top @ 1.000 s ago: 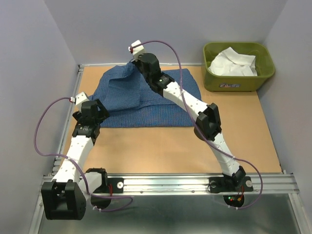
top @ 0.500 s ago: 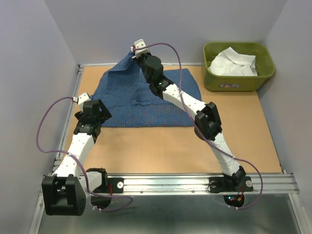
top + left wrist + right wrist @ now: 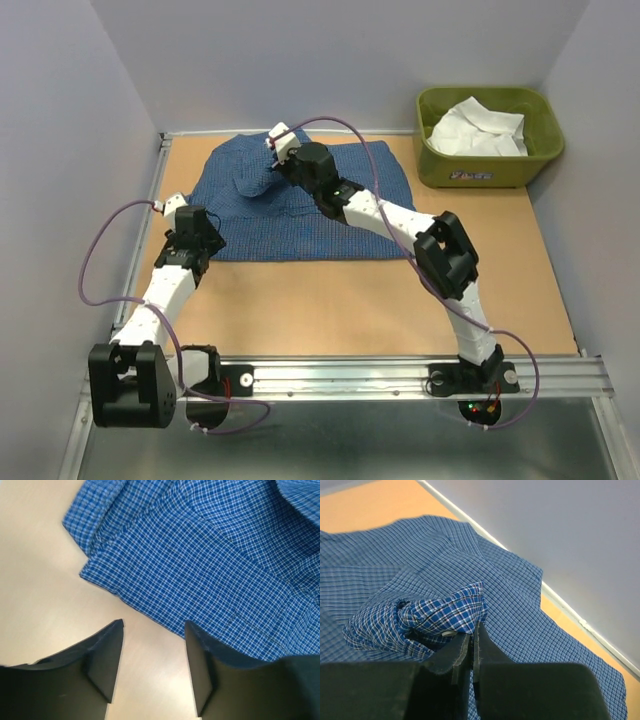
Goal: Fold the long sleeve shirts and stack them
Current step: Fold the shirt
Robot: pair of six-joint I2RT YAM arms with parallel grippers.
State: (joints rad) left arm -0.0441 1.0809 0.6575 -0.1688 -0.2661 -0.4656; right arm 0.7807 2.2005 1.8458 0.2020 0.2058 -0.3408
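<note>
The blue checked shirt (image 3: 300, 210) lies spread on the far half of the table. My right gripper (image 3: 272, 165) is shut on a cuff of the blue shirt (image 3: 442, 612) and holds it bunched above the shirt's upper left part. My left gripper (image 3: 197, 228) is open and empty over bare table at the shirt's near left corner (image 3: 165, 570), its fingers (image 3: 107, 655) just short of the hem. The white shirt (image 3: 478, 128) lies crumpled in the olive-green tub (image 3: 437, 168) at the far right.
The table's back rim (image 3: 580, 622) and grey wall run close behind the blue shirt. Grey walls stand on the left and right. A metal rail (image 3: 340, 378) with the arm bases lies at the near edge.
My right gripper has come down and toward me with the cuff, from high near the back wall to lower over the shirt. My left gripper has edged right toward the shirt's corner.
</note>
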